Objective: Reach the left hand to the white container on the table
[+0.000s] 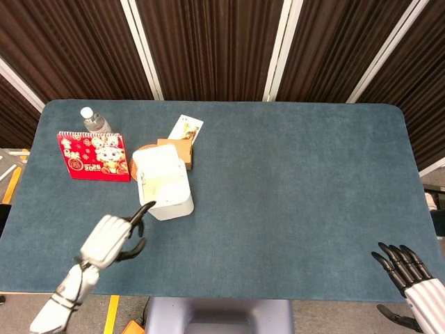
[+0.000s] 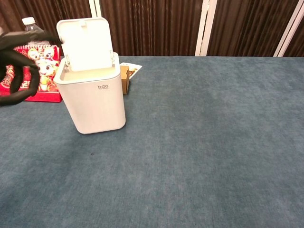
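Observation:
The white container (image 1: pixel 167 191) (image 2: pixel 94 102) stands left of the table's middle, and its flip lid (image 2: pixel 85 43) is raised upright at the back. My left hand (image 1: pixel 106 239) (image 2: pixel 16 66) hovers in front and to the left of it, a short gap away and touching nothing. One finger is stretched toward the container's front corner and the others are loosely bent, with nothing in them. At the table's near right corner my right hand (image 1: pixel 405 270) shows with its fingers spread and empty; the chest view does not show it.
Behind the container lie a small cardboard box (image 1: pixel 178 149) (image 2: pixel 124 79) and a printed card (image 1: pixel 186 127) (image 2: pixel 131 68). A red calendar (image 1: pixel 94 155) (image 2: pixel 42 76) and a water bottle (image 1: pixel 92 120) (image 2: pixel 31 28) stand at the far left. A brown coaster (image 1: pixel 133 163) peeks out beside the container.

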Controlling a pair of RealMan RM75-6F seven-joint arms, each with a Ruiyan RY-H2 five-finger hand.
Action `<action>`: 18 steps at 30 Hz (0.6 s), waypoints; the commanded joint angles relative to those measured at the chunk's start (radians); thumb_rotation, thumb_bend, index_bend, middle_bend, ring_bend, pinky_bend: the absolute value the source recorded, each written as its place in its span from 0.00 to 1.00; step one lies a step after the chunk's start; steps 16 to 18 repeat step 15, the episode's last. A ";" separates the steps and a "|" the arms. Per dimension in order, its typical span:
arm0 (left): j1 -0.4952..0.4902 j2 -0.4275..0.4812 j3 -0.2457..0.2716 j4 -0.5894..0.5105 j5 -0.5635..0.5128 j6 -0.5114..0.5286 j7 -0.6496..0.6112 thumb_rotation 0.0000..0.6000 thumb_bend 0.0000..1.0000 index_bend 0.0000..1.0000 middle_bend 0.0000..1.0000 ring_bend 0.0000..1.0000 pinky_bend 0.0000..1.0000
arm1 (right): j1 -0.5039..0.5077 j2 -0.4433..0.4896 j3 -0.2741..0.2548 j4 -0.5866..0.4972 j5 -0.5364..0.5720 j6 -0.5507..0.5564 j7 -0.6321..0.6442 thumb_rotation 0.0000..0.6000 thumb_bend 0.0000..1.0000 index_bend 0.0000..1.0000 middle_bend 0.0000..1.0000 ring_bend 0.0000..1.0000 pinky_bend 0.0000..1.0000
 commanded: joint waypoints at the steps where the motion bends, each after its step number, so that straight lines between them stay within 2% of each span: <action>1: 0.211 0.024 0.152 0.196 0.174 0.211 -0.083 1.00 0.45 0.00 0.02 0.01 0.12 | 0.000 -0.005 0.000 -0.002 0.000 -0.008 -0.012 1.00 0.24 0.00 0.00 0.00 0.00; 4: 0.314 -0.033 0.177 0.343 0.192 0.317 -0.181 1.00 0.44 0.00 0.00 0.00 0.07 | 0.000 -0.010 -0.001 -0.010 -0.002 -0.021 -0.032 1.00 0.24 0.00 0.00 0.00 0.00; 6: 0.324 -0.019 0.189 0.373 0.188 0.294 -0.169 1.00 0.43 0.00 0.00 0.00 0.06 | 0.000 -0.014 -0.001 -0.016 -0.005 -0.025 -0.044 1.00 0.24 0.00 0.00 0.00 0.00; 8: 0.329 -0.014 0.183 0.370 0.186 0.292 -0.204 1.00 0.43 0.00 0.00 0.00 0.05 | 0.001 -0.018 -0.001 -0.020 -0.003 -0.033 -0.055 1.00 0.24 0.00 0.00 0.00 0.00; 13: 0.332 -0.004 0.156 0.365 0.164 0.259 -0.198 1.00 0.43 0.00 0.00 0.00 0.05 | 0.001 -0.020 -0.003 -0.018 -0.012 -0.036 -0.066 1.00 0.24 0.00 0.00 0.00 0.00; 18: 0.334 0.000 0.152 0.360 0.161 0.246 -0.196 1.00 0.43 0.00 0.00 0.00 0.05 | 0.001 -0.019 -0.003 -0.015 -0.013 -0.030 -0.061 1.00 0.24 0.00 0.00 0.00 0.00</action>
